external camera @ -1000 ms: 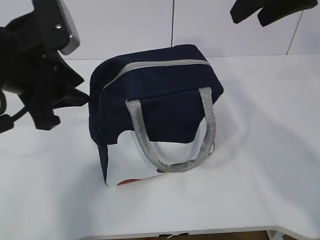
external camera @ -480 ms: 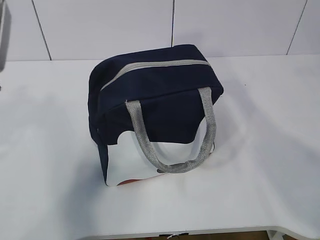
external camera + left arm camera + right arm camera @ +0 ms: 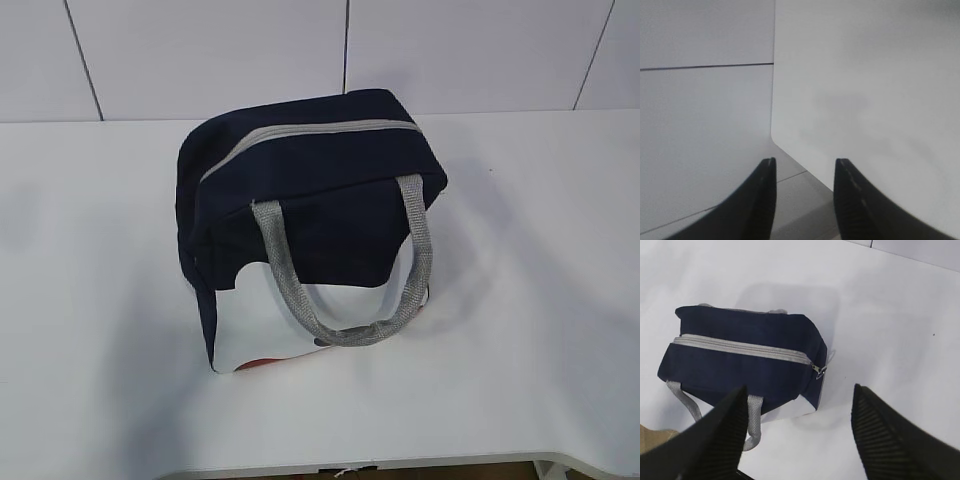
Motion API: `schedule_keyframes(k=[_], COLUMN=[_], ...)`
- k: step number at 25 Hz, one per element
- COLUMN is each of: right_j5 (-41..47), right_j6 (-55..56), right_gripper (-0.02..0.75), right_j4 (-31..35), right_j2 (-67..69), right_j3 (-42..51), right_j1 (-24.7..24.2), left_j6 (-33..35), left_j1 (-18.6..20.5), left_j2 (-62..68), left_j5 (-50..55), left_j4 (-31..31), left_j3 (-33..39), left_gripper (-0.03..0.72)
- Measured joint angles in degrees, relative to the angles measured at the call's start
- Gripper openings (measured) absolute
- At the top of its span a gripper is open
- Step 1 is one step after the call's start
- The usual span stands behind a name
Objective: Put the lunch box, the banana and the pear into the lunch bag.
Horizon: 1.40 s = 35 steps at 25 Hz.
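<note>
White tabletop point(image 3: 520, 300) fills my exterior view, with the lunch bag point(image 3: 310, 200) standing at centre frame, its zipper point(image 3: 740, 347) drawn closed and grey handles point(image 3: 345, 270) drooping down the front. Neither arm shows there. My left hand point(image 3: 802, 200) hangs over the tabletop's corner, partly spread, gripping nothing. My right hand point(image 3: 800, 435) hovers high above the bag, spread wide and empty.

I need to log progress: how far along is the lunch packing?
Looks finished: the lunch bag stands zipped shut on the table, with no food or box outside. Nothing is in hand; the left gripper and right gripper are open, empty. Contents unseen.
</note>
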Motion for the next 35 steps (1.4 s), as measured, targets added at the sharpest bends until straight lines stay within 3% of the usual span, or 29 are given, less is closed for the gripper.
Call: schedule_keyframes(k=[5,13,22,28,35], right_j5=[0.21,0.31,0.52,0.64,0.64], right_j6=[-0.22,-0.34,0.23,1.86,5.36], right_gripper=[0.529,0.529,0.529,0.529,0.529], right_j4=[-2.01,-4.36,-12.41,-16.28,-17.19], right_j2=[-4.63,-12.93,-23.9,-32.72,-42.87], right_j3=[4.19,9.41,14.46,18.25,25.28], right_j1=[0.0,0.1,8.37,9.43,9.43], left_j6=[-9.19,-20.73,-24.44,-24.78,-24.99], left_j1=[0.0,0.0,0.0,0.0,0.0], left_j2=[-6.92,-14.85,-18.71,-20.16,-23.29], left_j5=[1.46,2.26,3.1,4.34,6.91], left_j4=[-0.61,-7.53,-23.01,-36.51,-46.4], left_j3=[0.0,0.0,0.0,0.0,0.0], left_gripper=[0.287,0.28,0.28,0.28,0.28])
